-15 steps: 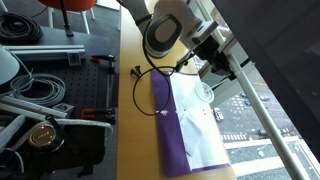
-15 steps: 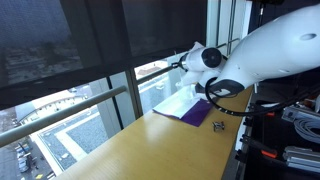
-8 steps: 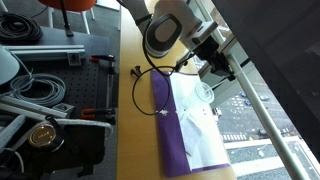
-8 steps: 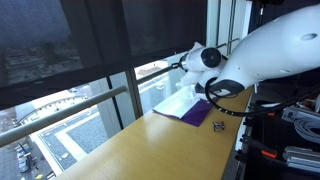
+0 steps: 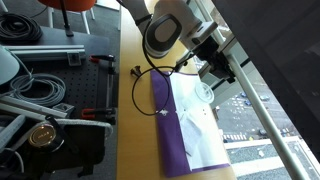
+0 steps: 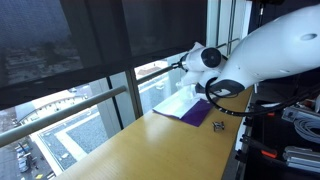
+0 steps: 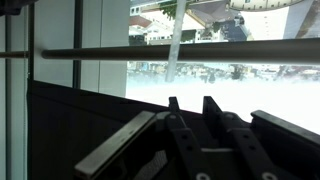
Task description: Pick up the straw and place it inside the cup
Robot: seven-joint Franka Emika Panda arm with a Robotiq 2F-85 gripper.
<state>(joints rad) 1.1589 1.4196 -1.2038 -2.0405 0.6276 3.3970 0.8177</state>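
**Claw opening beside the cup, straw out of sight**

Only the claw has moved over the last second, opening partway: the arm and everything on the tabletop stand exactly where they did. In the wrist view the claw [image 7: 191, 103] shows its two fingers partly open, with a gap between them and nothing visibly gripped there. It faces out towards the window [image 7: 230, 85] rather than down.

Just below it in an exterior view sits the cup [image 5: 204, 92], upright on the white part of the cloth [image 5: 195, 130], on the window side. The straw I cannot pick out in any view. It may be hidden behind the claw or lying on the cloth.

Farther from the claw runs the cloth's purple stripe [image 5: 170, 135]. Beyond that a black cable [image 5: 137, 88] loops from the arm above the bare tabletop [image 5: 135, 135].

The arm's stillness reads as a pause.
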